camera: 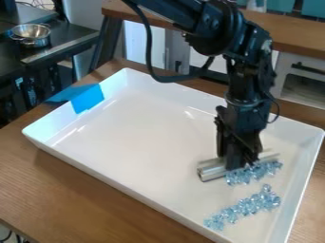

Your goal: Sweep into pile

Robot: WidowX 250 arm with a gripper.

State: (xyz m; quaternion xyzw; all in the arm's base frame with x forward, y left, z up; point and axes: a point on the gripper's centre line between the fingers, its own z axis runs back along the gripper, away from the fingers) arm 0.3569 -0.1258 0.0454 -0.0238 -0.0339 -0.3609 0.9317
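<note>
The gripper [240, 162] clasps a metal bar [211, 170] beside blue beads [251, 174], the tray [136, 126] stretching wide toward its taped edge [87, 98]

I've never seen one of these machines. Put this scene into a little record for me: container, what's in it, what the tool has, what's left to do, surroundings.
Container: white tray on a wooden table
Contents: blue crystals in two groups, one beside the bar, one nearer the camera
Tool: holds a metal bar low in the tray
Left to do: join the groups into one pile
Surroundings: blue tape over the rim; metal bowl beyond
</note>
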